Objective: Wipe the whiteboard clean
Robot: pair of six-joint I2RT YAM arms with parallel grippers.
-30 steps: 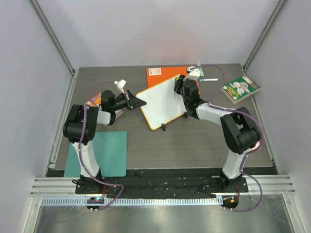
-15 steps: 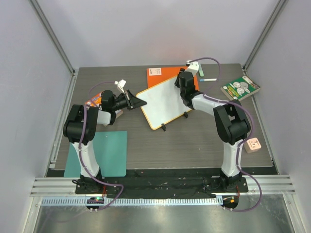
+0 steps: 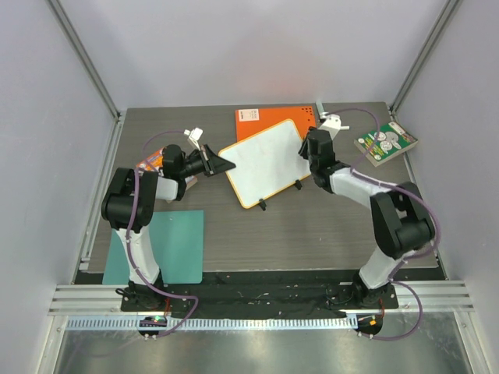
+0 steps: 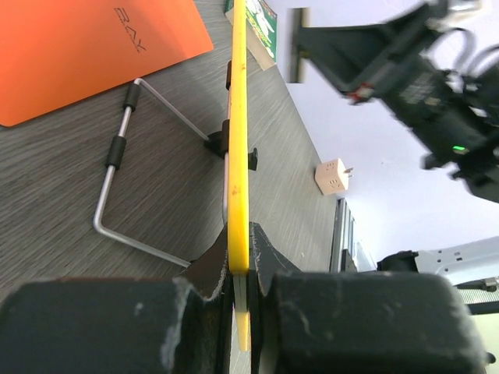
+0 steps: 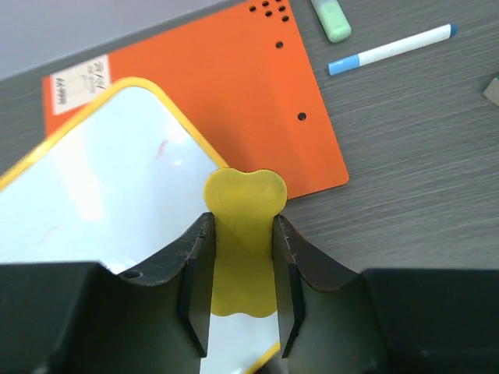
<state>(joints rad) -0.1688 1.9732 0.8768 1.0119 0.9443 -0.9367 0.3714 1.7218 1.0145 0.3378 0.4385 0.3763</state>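
2 sets of fingers are both closed on something. The left gripper has its fingers pressed together on the thin yellow rim of the whiteboard, pinching the board's left edge and steadying it. The right gripper is clamped on a yellow pad with a rounded, 2-lobed tip, which I take to be the eraser. That tip sticks out past the fingers, just over the board's right edge. From where I stand I cannot tell whether it is pressing on the surface or hovering above it.

The board sits mid-table, tilted up on its wire stand with 2 small black feet toward the near side. Its far corner lies in front of the orange book. A blue-capped marker and a pale green stick lie to the right of the orange book. A green book is well off to the right, and a teal mat is near the left arm's base.

Most of the job looks done, since the white face reads nearly clean from above. Up close, 1 faint red fleck shows toward the far corner, and perhaps another near the left. I would say setting the eraser down is what is left.
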